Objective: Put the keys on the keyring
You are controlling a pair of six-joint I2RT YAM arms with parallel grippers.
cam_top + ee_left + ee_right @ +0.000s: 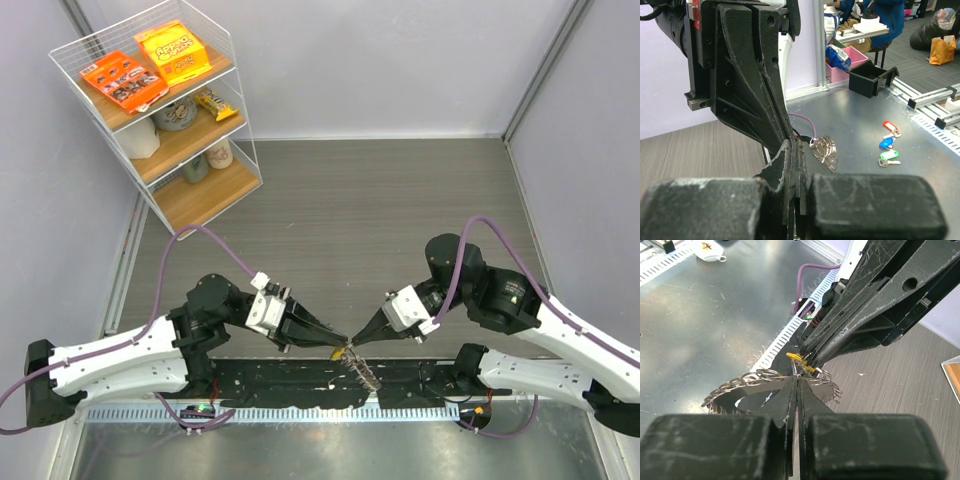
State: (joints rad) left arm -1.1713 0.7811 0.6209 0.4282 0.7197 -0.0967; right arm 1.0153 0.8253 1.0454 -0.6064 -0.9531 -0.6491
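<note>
Apparently mid-threading: keyring (757, 377) is gripped in the shut right claw (358, 345), and yellow key (799, 361) is pinched against it by the left claw (338, 346), over the surface's near edge. Silver keys lie on the surface; nothing is confirmed threaded.

A wire shelf rack (160, 120) stands at the far left corner of the wood-grain table (400, 220). An orange snack box (122, 80) and a yellow-orange box (172, 52) lie side by side on its top shelf, with a wrapped bar (217, 104) and a jar (175, 115) on the shelf below. On the scuffed metal sheet (865, 130) three tagged keys lie in a loose column: red tag (889, 125), blue tag (886, 143), green tag (888, 155). Past them sit an open black box (870, 80) and a pink bin (850, 62)
</note>
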